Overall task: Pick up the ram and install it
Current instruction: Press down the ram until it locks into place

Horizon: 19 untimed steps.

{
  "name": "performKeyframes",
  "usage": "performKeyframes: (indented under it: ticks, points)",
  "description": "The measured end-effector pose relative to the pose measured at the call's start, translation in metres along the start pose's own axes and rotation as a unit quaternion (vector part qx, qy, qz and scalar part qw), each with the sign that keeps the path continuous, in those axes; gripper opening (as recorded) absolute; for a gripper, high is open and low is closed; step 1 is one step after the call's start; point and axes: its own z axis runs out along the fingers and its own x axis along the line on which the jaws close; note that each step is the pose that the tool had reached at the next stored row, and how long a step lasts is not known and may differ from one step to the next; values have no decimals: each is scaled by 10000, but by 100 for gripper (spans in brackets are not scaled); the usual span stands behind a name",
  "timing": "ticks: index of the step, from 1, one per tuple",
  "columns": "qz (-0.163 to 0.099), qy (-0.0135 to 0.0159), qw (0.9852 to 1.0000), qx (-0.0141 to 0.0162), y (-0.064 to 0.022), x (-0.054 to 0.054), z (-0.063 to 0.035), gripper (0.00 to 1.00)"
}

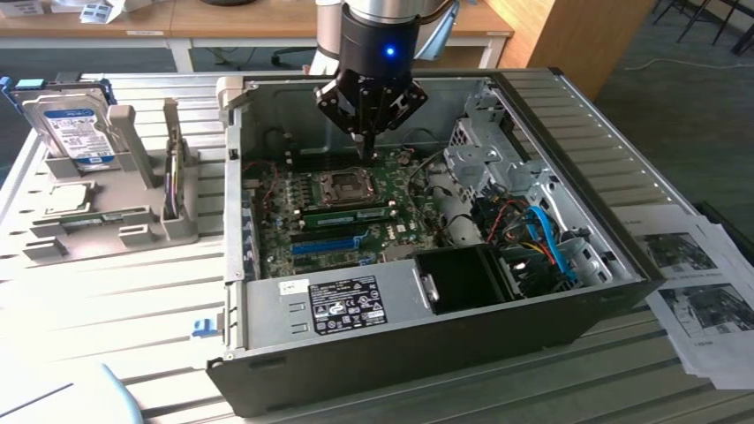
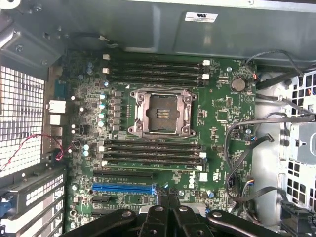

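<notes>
Ram sits in a slot just in front of the socket, inside the open case. Gripper hangs above the socket's far edge, fingers pressed together and empty. Case walls ring the board, with the top open.

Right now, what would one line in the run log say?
gripper: shut, nothing held | place: over CPU socket inside open computer case | ram: green stick along the slots beside socket, apart from gripper
</notes>
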Motion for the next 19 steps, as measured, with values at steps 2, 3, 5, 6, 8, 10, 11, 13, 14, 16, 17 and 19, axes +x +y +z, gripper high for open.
performKeyframes:
  ticks: [2,3,5,6,8,10,11,13,14,16,17,19]
  points:
    - [27,0,10000,0,0,0,0,9]
    - [49,0,10000,0,0,0,0,9]
    - [95,-1,10000,0,0,0,0,9]
    - [110,-2,9999,1,0,0,0,9]
    - [113,-2,9999,0,0,0,0,9]
    - [113,-2,9999,0,0,0,-3,9]
    - [113,-2,9999,0,0,0,-4,9]
    - [113,-2,9999,1,0,0,-8,9]
    - [113,-2,9999,0,0,0,-8,9]
    - [112,-2,9999,0,0,0,-9,9]
    - [113,-2,9999,1,0,0,-9,9]
    - [113,-2,9999,1,0,0,-9,9]
